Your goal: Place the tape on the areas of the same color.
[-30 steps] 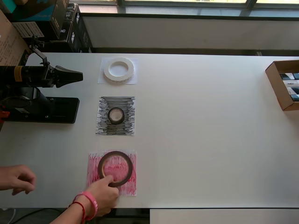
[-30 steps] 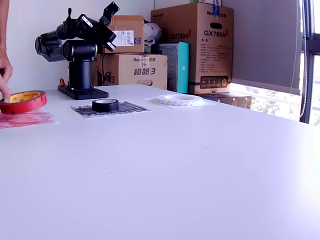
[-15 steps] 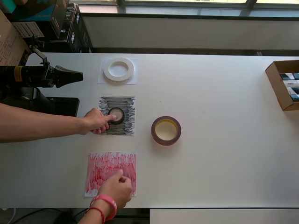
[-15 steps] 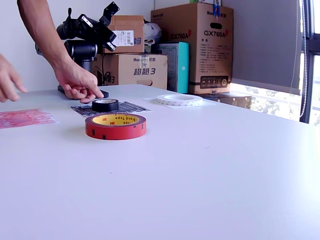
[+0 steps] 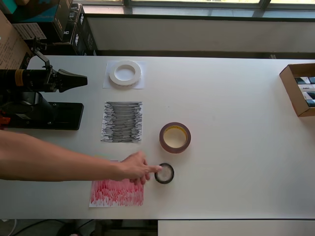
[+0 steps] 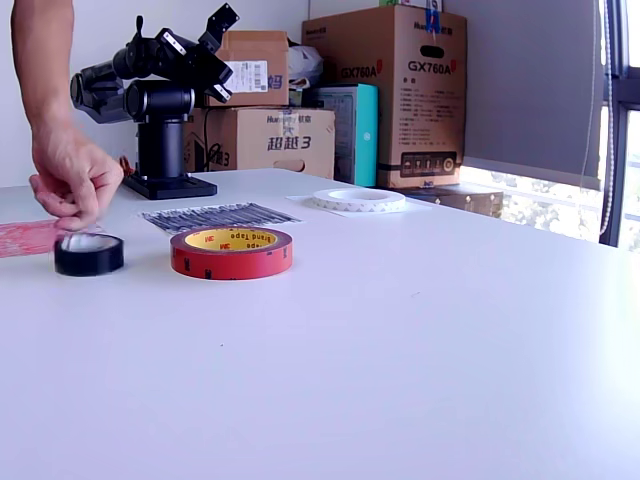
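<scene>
The white tape ring [image 5: 125, 73] lies on the white sheet [image 5: 109, 83]; it also shows in the exterior view [image 6: 358, 200]. The red-brown roll [image 5: 174, 137] [image 6: 231, 252] lies on bare table, to the overhead view's right of the black-scribbled sheet [image 5: 122, 122] [image 6: 215, 215], which has nothing on it. The small black ring [image 5: 164, 173] [image 6: 89, 255] sits on bare table just right of the red-scribbled sheet [image 5: 117, 192], with a person's fingers [image 5: 135, 167] on it. My gripper [image 5: 81, 78] looks shut and empty at the far left, away from all the tape.
The arm [image 6: 160, 85] is folded on its black base [image 5: 59, 116] at the table's left end in the overhead view. An open cardboard box [image 5: 290, 91] stands at the right edge. Cartons [image 6: 405, 95] are stacked behind the table. The person's forearm crosses the front left.
A hand took the red-brown roll off the red sheet onto bare table. Then a hand took the black ring off the black sheet onto bare table beside the red sheet. The arm stayed still.
</scene>
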